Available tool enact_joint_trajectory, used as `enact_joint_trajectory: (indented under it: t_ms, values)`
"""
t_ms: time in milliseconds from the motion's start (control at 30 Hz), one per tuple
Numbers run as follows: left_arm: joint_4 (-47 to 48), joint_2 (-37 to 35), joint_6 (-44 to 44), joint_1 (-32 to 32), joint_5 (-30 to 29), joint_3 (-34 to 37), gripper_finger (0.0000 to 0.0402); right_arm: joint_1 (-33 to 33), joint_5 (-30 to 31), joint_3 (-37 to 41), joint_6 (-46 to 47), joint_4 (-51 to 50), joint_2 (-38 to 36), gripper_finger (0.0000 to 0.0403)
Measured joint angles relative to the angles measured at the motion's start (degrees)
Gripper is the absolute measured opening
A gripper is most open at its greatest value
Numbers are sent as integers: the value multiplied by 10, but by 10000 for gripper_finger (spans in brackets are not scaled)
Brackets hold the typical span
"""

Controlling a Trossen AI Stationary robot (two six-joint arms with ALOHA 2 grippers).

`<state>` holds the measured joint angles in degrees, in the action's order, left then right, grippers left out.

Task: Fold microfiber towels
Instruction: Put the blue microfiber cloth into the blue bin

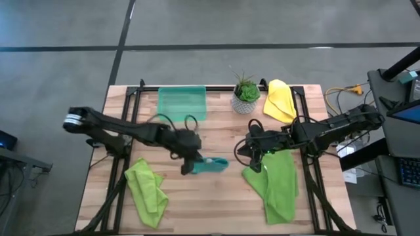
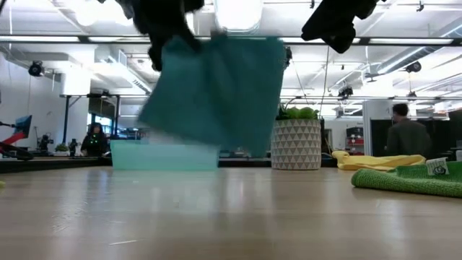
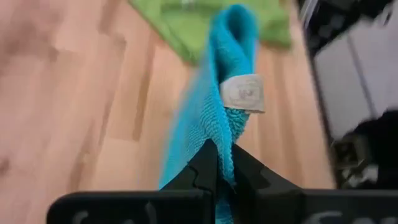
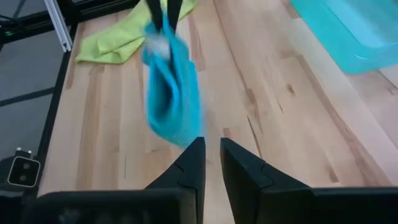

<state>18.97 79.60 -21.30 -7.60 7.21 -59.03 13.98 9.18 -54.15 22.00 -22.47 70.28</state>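
1. Left gripper (image 3: 217,163): we see it clamped on teal towel (image 1: 211,164), hung above table centre.
2. Right gripper (image 4: 211,163): fingers nearly closed, empty, over green towel (image 1: 275,183).
3. Wood table (image 1: 210,203); open workshop w/ ceiling lights beyond.

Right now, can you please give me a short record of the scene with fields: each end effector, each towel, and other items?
left end effector: shut on teal towel, lifted above table centre
right end effector: nearly closed, holds nothing, facing the teal towel
right lime towel: lies on table under right arm
left lime towel: crumpled, front left
yellow towel: back right
green tray: back
potted plant: back, beside yellow towel
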Motion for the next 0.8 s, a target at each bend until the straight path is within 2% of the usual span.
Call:
enact_joint_trajectory:
  t_ms: [400,567,800]
  values:
    - [16,-110,-77,72,-49,2,0,15,-1,1,-15,-31,-25,46]
    - [51,-127,-81,121,-78,-4,0,23,-1,9,-20,-57,-55,46]
    - [74,-132,-84,211,-86,-4,0,24,5,24,-38,-59,-98,46]
